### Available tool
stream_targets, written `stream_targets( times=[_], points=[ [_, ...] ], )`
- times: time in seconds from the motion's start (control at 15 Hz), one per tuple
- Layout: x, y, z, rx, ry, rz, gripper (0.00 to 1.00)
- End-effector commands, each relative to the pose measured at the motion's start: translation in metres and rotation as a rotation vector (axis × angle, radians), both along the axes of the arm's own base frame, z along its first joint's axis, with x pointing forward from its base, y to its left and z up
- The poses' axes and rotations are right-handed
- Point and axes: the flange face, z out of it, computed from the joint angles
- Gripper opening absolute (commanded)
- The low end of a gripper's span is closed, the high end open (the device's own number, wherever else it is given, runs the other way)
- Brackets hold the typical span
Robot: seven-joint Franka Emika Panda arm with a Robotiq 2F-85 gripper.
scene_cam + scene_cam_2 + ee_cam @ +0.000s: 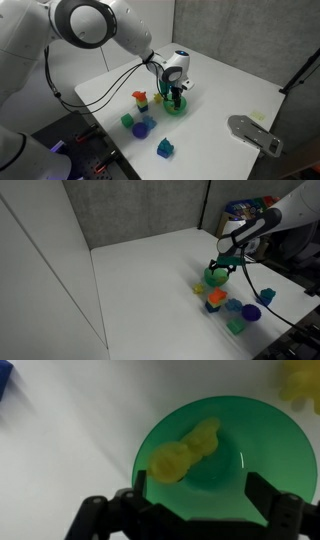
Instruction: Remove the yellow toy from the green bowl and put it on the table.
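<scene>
The green bowl (225,455) fills the wrist view, and the pale-yellow toy (185,450) lies inside it, left of centre. My gripper (195,495) hovers right above the bowl with its two dark fingers spread wide, one on each side of the bowl's near half, holding nothing. In both exterior views the gripper (177,92) (222,268) reaches down onto the green bowl (176,108) (214,279) on the white table (220,85) (150,280). The toy is hidden there.
A red-topped stacked block toy (141,99) (216,297), a green cube (127,121), blue blocks (143,127) and a green-and-blue block (165,148) lie near the bowl. Another yellow piece (300,382) lies beyond the bowl. A grey plate (255,133) lies at the table edge.
</scene>
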Motion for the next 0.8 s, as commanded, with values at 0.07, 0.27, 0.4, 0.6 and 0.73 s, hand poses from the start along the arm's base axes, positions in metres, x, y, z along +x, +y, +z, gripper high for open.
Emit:
stream_targets(
  times=[0.07,0.27,0.4,0.6,0.73],
  points=[
    [0.012,0.005,-0.003,0.001,0.011,0.007,1.0],
    [0.012,0.005,-0.007,-0.011,0.022,0.007,1.0],
    [0.012,0.004,-0.009,-0.016,0.035,0.002,1.0],
    [0.012,0.002,-0.012,-0.015,0.061,-0.003,1.0],
    [0.011,0.001,-0.015,-0.018,0.076,-0.003,1.0]
  ],
)
